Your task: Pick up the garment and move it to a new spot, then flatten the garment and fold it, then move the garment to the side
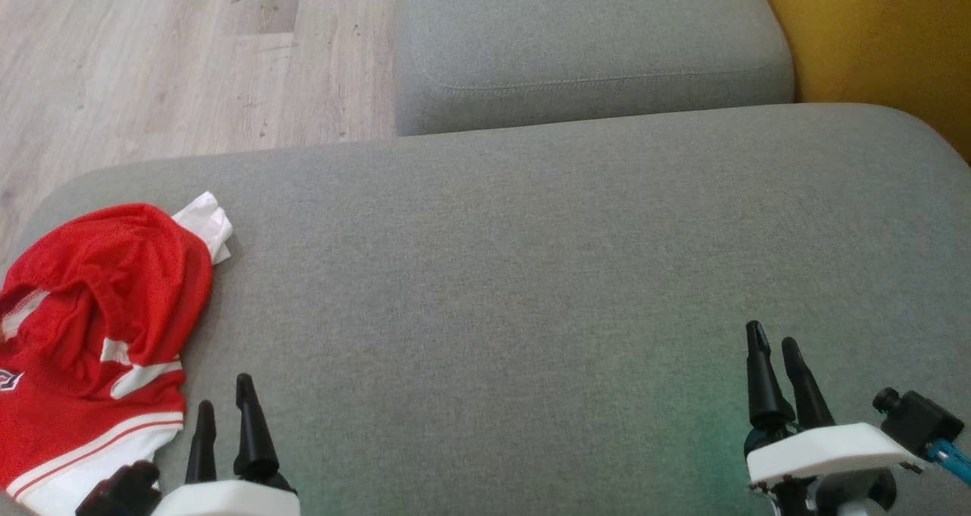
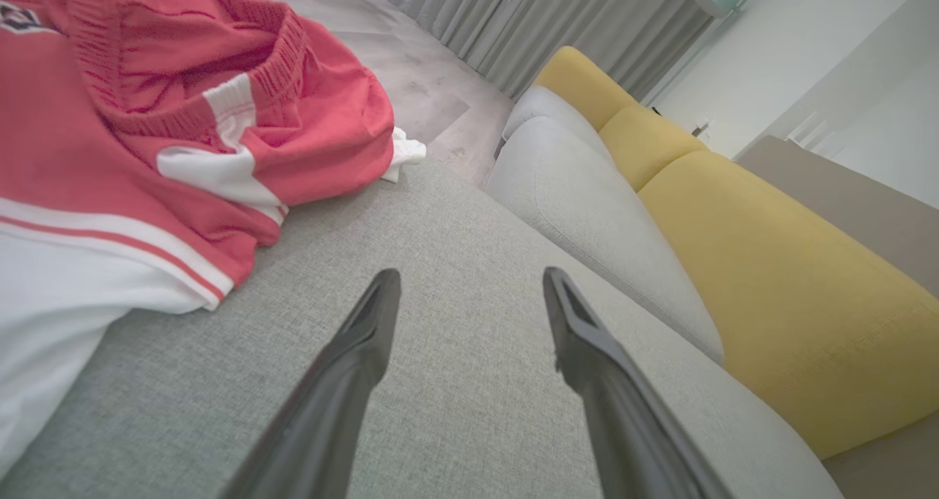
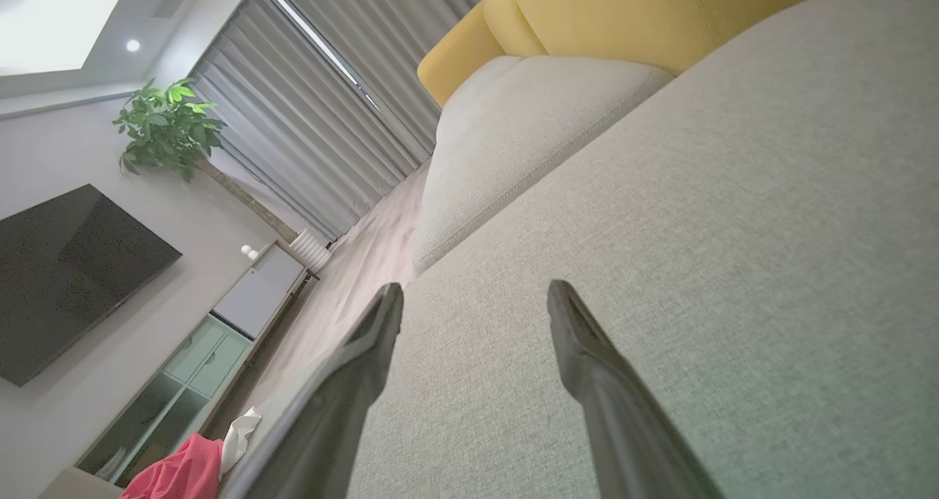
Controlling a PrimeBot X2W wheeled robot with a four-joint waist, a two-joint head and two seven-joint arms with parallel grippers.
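Observation:
The garment (image 1: 91,334) is a red jersey with white stripes and a white hem, lying crumpled at the left edge of the grey sofa cushion (image 1: 531,273). In the left wrist view the garment (image 2: 147,132) lies left of my fingers, apart from them. My left gripper (image 1: 225,398) hovers open just right of the garment's lower edge, with nothing between its fingers. My right gripper (image 1: 774,341) stands open over bare cushion at the lower right, far from the garment. The right wrist view catches a small piece of the garment (image 3: 180,470) at its bottom left.
A second grey cushion (image 1: 592,45) lies behind the one I work over, with yellow sofa upholstery (image 1: 887,38) at the far right. Wooden floor (image 1: 152,61) lies beyond the cushion's left and far edge. The room holds curtains (image 3: 330,117), a plant (image 3: 169,121) and a wall television (image 3: 66,279).

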